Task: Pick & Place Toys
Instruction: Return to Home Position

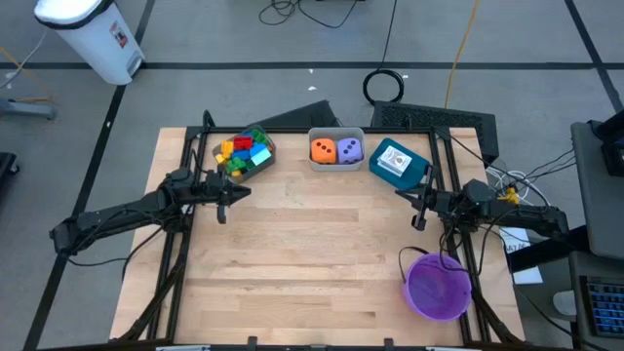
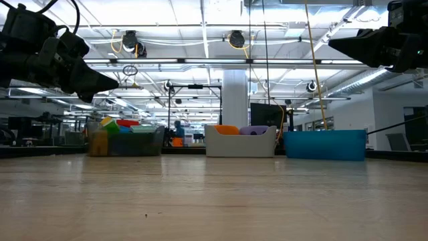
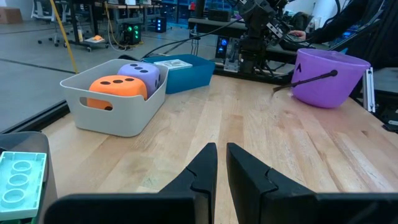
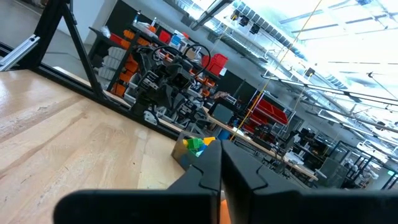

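Note:
The toys sit in three bins along the table's far edge. Coloured blocks [image 1: 244, 151] are piled in the left bin. An orange die [image 3: 117, 88] and a purple die [image 3: 140, 73] rest side by side in the grey bin [image 1: 336, 161]. A white-blue card [image 1: 393, 162] lies flat in the teal bin [image 1: 414, 174]. My left gripper [image 1: 244, 190] hovers slightly open above the table, just near of the block bin. My right gripper [image 1: 400, 193] hovers shut, near of the teal bin. Neither gripper has anything between its fingers.
A purple round bowl [image 1: 437, 285] with a dark handle stands at the table's near right corner. Bare wood [image 1: 312, 253] spreads between the two arms and toward the near edge. Black frame rails run along the table's left and right sides.

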Action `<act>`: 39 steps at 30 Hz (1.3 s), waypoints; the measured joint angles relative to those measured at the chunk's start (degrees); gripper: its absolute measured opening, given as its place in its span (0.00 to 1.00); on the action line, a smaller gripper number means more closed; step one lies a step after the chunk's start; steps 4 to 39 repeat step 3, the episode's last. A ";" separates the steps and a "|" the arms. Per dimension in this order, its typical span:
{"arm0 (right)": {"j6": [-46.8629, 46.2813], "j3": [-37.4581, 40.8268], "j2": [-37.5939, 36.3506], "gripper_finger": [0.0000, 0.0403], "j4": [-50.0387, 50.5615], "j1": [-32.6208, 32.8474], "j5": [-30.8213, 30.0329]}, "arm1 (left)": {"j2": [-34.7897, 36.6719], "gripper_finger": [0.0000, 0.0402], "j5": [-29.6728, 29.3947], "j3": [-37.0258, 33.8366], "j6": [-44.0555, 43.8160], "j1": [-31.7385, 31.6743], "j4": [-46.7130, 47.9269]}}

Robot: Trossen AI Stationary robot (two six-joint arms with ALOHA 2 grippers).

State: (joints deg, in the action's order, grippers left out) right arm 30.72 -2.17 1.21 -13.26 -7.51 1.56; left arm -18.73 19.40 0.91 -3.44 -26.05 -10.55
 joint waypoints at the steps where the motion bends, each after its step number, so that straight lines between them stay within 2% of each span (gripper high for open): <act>1: 0.00 0.00 0.00 0.01 0.01 -0.01 0.00 | -0.01 0.11 0.00 0.00 0.00 -0.01 0.00; 39: 0.00 -0.02 0.00 0.01 0.00 0.00 0.00 | 0.00 0.11 0.00 0.00 0.00 -0.01 0.00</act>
